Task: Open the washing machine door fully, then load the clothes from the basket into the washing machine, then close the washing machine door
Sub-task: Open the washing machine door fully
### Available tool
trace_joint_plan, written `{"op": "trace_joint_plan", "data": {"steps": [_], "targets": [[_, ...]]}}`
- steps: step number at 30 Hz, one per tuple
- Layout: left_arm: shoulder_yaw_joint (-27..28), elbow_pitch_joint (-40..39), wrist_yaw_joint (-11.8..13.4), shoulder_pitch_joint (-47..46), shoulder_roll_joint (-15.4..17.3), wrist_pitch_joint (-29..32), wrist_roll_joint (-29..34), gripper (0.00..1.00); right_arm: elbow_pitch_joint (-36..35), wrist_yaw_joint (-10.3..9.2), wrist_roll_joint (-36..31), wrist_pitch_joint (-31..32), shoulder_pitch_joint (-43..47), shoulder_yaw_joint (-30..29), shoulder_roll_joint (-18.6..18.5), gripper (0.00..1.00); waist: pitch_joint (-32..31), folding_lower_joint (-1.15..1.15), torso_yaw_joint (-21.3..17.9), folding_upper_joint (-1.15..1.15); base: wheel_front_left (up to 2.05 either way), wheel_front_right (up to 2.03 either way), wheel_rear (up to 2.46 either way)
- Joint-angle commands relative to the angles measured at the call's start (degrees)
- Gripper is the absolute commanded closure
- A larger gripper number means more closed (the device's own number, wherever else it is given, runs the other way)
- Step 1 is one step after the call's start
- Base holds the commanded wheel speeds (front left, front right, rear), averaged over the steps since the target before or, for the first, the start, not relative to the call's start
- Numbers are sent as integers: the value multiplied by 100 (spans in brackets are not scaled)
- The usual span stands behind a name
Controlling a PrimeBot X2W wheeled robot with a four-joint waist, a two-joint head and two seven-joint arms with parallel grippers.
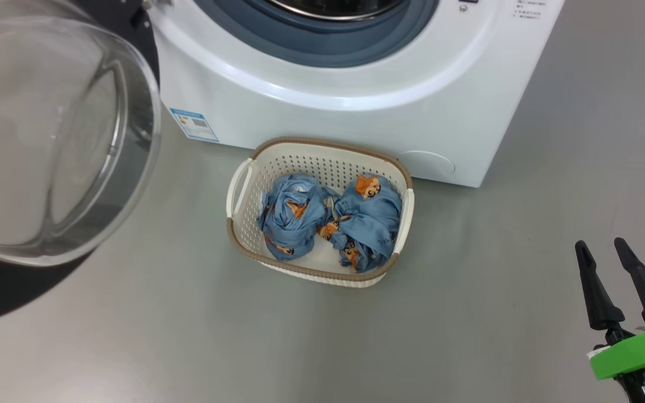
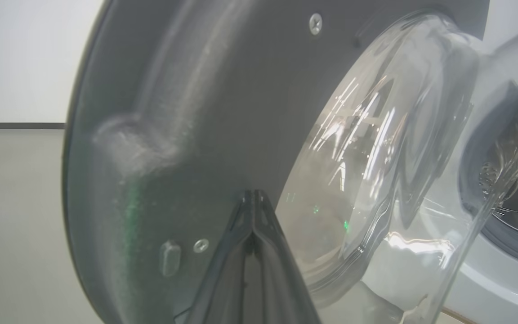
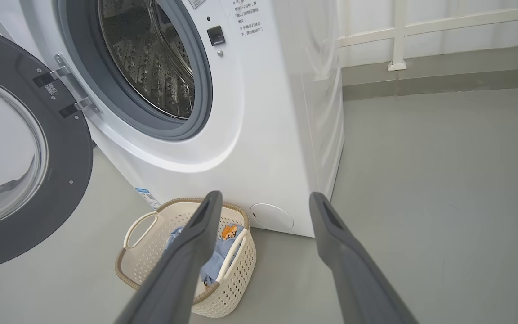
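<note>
Already the large round washing machine door [image 1: 48, 145], with its wide glossy black rim and bulging clear glass window, stands swung wide open at the left of the head view, hinged at the left side of the big white front-loading washing machine [image 1: 328, 112]. The machine's grey-blue rubber seal [image 1: 322, 47] rings the open mouth, and the right wrist view looks into the perforated steel drum [image 3: 151, 58]. A small blue label sticker [image 1: 194, 124] sits low on the white front, near the door's edge. Just in front of the machine, on the grey floor [image 1: 468, 313], stands the small cream-white perforated plastic basket [image 1: 322, 168] with its brown woven-look rim and two side handles. Inside it lie the clothes [image 1: 328, 221], two bunched light-blue fabric garments printed with orange-brown cartoon faces, side by side and touching. The left gripper [image 2: 252, 193] shows in its own wrist view with both long dark fingers pressed together, holding nothing between them; the tips point at the grey inner face of the door, just beside the glass bowl's edge, and whether they touch it cannot be told. The right gripper [image 1: 600, 246] hangs at the lower right of the head view, well apart from the basket, its two fingers spread wide and empty above the bare floor.
</note>
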Motion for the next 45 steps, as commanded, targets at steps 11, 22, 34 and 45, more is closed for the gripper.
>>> {"op": "trace_joint_plan", "data": {"steps": [11, 22, 34, 45], "targets": [[907, 978, -262, -1024, 906, -37, 424, 100, -174, 17, -90, -69, -201, 148, -208, 0, 322, 0, -99, 0, 0, 0, 0], [1303, 1769, -580, -1543, 1221, -37, 806, 100, -166, 17, -98, -69, -333, 200, -248, 0, 467, 0, -169, 0, 0, 0, 0], [1412, 1454, -816, -1288, 712, -37, 1107, 100, -91, 17, -87, -69, -323, 285, -156, 0, 164, 0, -167, 0, 0, 0, 0], [1272, 168, -909, -95, -236, -37, 968, 70, -61, 17, -44, -69, -170, 304, -82, 0, -285, 0, -121, 0, 0, 0, 0]]}}
